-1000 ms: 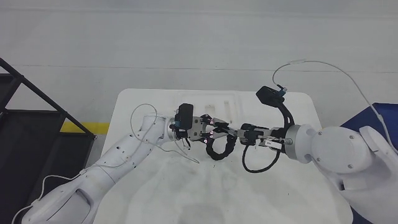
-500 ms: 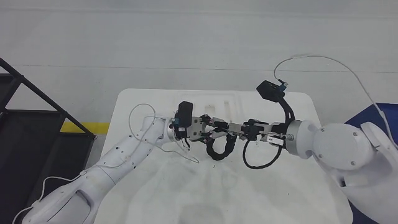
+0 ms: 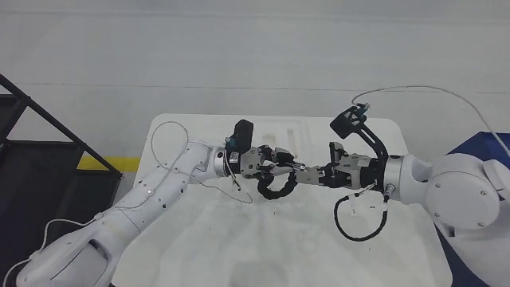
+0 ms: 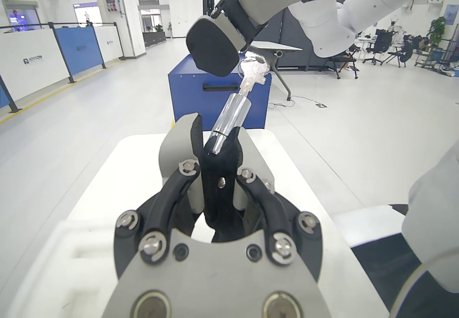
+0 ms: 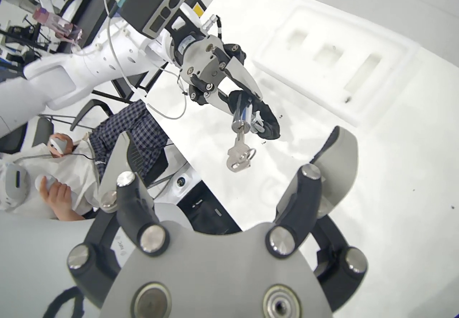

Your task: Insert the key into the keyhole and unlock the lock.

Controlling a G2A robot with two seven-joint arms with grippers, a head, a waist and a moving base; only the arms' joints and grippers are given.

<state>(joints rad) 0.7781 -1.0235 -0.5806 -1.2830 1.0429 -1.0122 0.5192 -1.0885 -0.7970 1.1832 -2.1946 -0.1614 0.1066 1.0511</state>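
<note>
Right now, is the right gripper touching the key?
Apart. The right wrist view shows the right gripper open, with a clear gap on either side of the key, which sticks out of the lock.

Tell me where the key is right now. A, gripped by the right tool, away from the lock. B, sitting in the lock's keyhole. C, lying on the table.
B: the key has its blade in the silver cylinder of the lock, which the left tool holds.
</note>
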